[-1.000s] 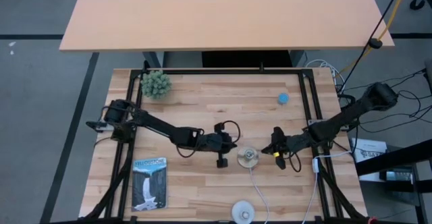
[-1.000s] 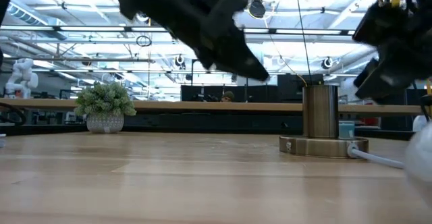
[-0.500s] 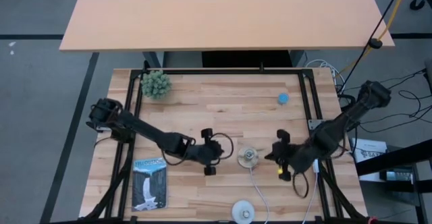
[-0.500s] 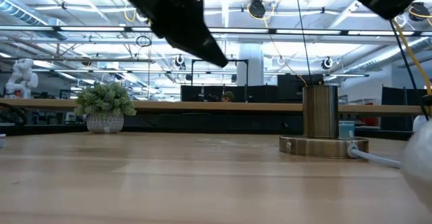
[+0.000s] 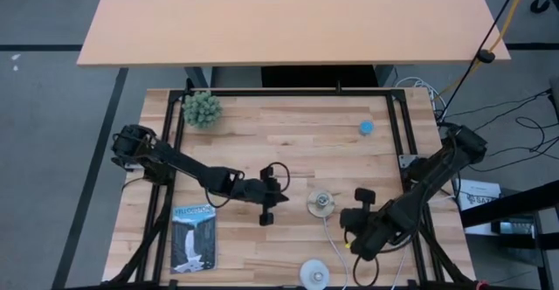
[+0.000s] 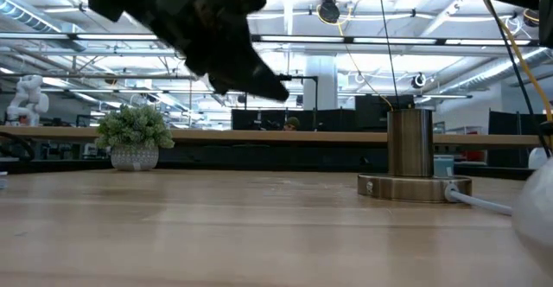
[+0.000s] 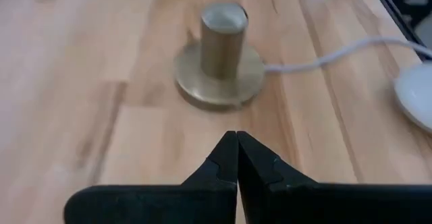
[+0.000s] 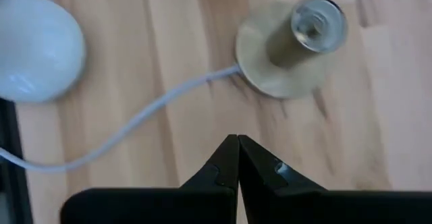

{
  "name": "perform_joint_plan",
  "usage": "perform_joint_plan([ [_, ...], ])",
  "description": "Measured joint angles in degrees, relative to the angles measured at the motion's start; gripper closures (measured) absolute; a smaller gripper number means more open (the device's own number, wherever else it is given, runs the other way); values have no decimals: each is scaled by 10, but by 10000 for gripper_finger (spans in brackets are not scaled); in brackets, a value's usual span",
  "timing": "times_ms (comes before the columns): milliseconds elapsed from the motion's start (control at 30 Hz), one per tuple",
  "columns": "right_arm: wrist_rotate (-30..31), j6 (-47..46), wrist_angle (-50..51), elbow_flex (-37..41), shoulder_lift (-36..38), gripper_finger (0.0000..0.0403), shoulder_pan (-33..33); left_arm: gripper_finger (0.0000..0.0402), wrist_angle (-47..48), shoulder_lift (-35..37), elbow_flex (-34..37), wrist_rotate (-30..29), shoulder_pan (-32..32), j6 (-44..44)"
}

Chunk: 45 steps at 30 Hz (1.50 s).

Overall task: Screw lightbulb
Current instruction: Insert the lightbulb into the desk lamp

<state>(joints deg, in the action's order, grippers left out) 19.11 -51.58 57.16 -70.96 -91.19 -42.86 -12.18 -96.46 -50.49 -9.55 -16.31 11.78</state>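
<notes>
Bright overhead light; wrist views perhaps blurred.

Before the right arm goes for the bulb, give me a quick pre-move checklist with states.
1. Lightbulb free on the table, at the front edge, nothing touching it: ok.
2. Socket empty, opening faces up: ok.
3. Right gripper open to take the bulb: not ok, shut and empty.
4. Left gripper clear of the socket: ok, shut, off to the socket's left.
5. White cord clear of the bulb: ok, it runs past beside it.
6. Bulb's screw base orientation: cannot tell, only the dome shows.
</notes>
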Motion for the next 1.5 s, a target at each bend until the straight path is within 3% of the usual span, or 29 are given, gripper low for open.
perform_joint_plan([
  [133,-8,-3,-53,0,-10,403,6,401,-13,2,0,28,1,13],
  [400,-30,16,-194,0,-7,396,19,401,2,1,0,16,-2,-16],
  [567,-30,16,-241,0,-7,355,19,401,0,1,0,-16,7,-48],
  [833,-30,17,-272,0,-12,269,-14,401,0,1,0,-17,17,-46],
  [1000,-35,43,-322,0,-47,239,-28,401,0,1,0,-17,15,-31],
  [1133,-71,97,-364,0,-80,230,-29,401,-1,1,0,-17,13,-17],
  [1500,-57,123,-400,0,-113,233,-16,401,0,1,0,-17,4,-12],
])
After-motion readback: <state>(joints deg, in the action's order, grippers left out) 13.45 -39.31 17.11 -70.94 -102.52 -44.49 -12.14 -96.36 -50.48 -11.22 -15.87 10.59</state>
